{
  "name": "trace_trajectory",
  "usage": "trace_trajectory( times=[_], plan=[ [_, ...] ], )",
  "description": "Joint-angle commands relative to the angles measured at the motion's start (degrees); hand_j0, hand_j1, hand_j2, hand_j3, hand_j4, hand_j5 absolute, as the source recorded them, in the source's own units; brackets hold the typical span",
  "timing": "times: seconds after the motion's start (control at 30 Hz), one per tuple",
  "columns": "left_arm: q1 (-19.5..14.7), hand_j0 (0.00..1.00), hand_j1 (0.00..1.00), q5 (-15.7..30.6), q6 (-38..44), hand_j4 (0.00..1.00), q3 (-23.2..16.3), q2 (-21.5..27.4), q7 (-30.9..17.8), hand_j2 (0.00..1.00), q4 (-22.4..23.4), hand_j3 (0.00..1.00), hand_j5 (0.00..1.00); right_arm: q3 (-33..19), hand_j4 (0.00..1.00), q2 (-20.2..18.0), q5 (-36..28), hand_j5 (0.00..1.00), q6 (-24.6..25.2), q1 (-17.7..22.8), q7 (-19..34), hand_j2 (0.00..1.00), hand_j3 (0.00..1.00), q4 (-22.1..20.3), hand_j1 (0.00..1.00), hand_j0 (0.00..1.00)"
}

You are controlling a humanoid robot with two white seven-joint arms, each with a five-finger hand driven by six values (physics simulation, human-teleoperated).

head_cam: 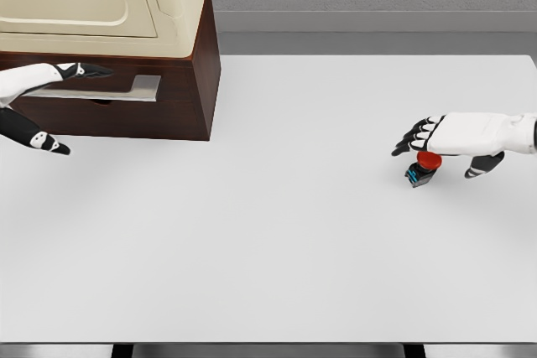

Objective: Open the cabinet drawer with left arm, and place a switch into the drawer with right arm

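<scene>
Here your left hand (50,81) lies spread along the drawer (109,106) handle (126,88), gripping nothing, while your open right hand (457,136) hovers over the switch (424,167), which a careless brush may topple.

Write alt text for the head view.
A white right robot hand hovers over a small red-capped switch on a white table. At upper left, the left robot hand reaches the grey handle of a dark brown wooden cabinet drawer.
</scene>
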Motion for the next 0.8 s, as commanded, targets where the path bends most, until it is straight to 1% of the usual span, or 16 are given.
trace_trajectory(
  times=[0.0,0.07,0.2,0.47,0.57,0.67,0.77],
  plan=[
    [0.0,1.0,1.0,-1.1,1.0,1.0,0.0,0.0,0.2,1.0,0.5,1.0,1.0,-0.1,1.0,1.0,0.8,1.0,0.1,0.0,0.0,1.0,1.0,1.4,1.0,1.0],
    [0.1,1.0,1.0,-1.6,1.4,1.0,-0.2,0.0,0.2,1.0,1.1,1.0,1.0,-0.1,1.0,1.7,1.2,1.0,0.1,0.0,0.0,1.0,1.0,2.4,1.0,1.0],
    [0.2,1.0,1.0,-2.4,1.4,1.0,-0.7,-0.6,0.2,1.0,2.8,1.0,1.0,-0.1,1.0,2.1,1.4,1.0,0.1,0.0,0.0,1.0,1.0,2.5,1.0,1.0],
    [0.2,1.0,1.0,-2.7,1.4,1.0,-1.8,-0.5,0.2,1.0,2.9,1.0,1.0,-0.1,1.0,2.3,1.5,1.0,0.1,0.0,0.0,1.0,1.0,2.3,1.0,1.0],
    [0.2,1.0,1.0,-2.7,1.3,1.0,-2.8,-0.4,0.2,1.0,2.9,1.0,1.0,-0.1,1.0,2.3,1.5,1.0,0.1,0.2,0.0,1.0,1.0,1.9,1.0,1.0],
    [0.2,1.0,1.0,-2.7,1.2,1.0,-4.4,-0.2,0.2,1.0,3.0,1.0,1.0,0.0,1.0,2.3,1.7,1.0,0.1,0.8,0.0,1.0,1.0,0.7,1.0,1.0],
    [0.2,1.0,1.0,-2.7,1.0,1.0,-4.5,0.2,0.2,1.0,3.0,1.0,1.0,-0.1,1.0,2.3,1.7,1.0,0.1,0.8,0.0,1.0,1.0,0.7,1.0,1.0]
  ],
)
